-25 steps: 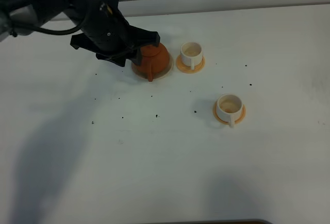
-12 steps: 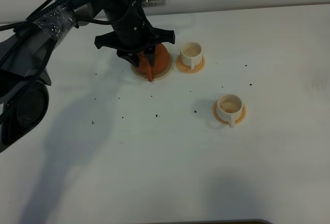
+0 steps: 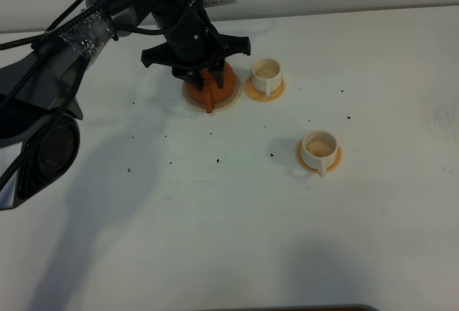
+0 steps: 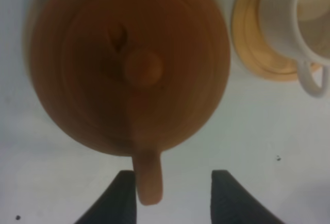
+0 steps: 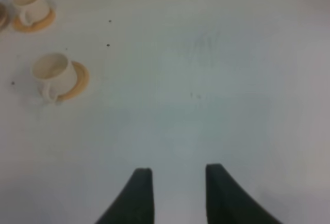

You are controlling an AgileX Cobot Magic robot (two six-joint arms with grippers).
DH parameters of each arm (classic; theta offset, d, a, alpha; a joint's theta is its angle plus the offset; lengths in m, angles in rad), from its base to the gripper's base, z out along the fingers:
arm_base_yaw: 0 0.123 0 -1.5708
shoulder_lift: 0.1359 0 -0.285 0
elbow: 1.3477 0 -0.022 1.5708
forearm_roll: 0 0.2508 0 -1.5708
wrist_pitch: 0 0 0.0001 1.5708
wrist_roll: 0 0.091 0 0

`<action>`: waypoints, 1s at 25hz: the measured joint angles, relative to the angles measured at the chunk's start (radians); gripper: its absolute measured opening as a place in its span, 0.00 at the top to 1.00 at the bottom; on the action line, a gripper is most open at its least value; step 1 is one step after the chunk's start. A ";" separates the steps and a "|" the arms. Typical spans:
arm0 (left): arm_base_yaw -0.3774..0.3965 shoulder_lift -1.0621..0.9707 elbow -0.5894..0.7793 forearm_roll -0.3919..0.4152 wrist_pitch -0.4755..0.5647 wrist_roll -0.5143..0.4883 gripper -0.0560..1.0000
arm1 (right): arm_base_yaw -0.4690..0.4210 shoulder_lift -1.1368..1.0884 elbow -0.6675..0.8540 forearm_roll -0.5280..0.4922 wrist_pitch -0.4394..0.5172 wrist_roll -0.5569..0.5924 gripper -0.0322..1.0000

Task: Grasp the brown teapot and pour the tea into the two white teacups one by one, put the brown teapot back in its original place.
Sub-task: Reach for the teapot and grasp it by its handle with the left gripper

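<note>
Exterior high: how is your left arm (image 3: 79,39) set?
— It comes in from the left edge and stretches along the back of the bench (image 3: 215,239). Wrist bent down, right over the brown teapot (image 3: 225,85).
— Tool state?
— Left wrist view: your left tool (image 4: 172,173) is partly open, gripping nothing. One finger (image 4: 124,195) sits just beside the pot's straight stub (image 4: 148,180); the other stands apart from it. Your right tool (image 5: 175,175) is partly open too, empty, over bare bench.
— Pot heading?
— Upright on the pale coaster (image 3: 234,102), knob up. Stub points at the near edge; spout or handle, can't tell.
— Room?
— Far teacup (image 3: 265,74) on its saucer (image 3: 252,90) is just beside the coaster, so it's tight on that side. Near teacup (image 3: 318,147) is well apart, front right. Wide bare bench in front and to the left, dark specks only.
</note>
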 joint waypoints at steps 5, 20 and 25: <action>0.000 0.000 0.000 -0.003 0.000 -0.001 0.62 | 0.000 0.000 0.000 -0.001 0.000 0.000 0.73; 0.000 0.000 0.000 0.040 0.000 0.027 0.62 | 0.000 0.000 0.000 -0.001 0.000 0.000 0.73; 0.000 0.000 0.000 0.043 0.000 0.045 0.62 | 0.000 0.000 0.000 -0.001 0.000 0.000 0.73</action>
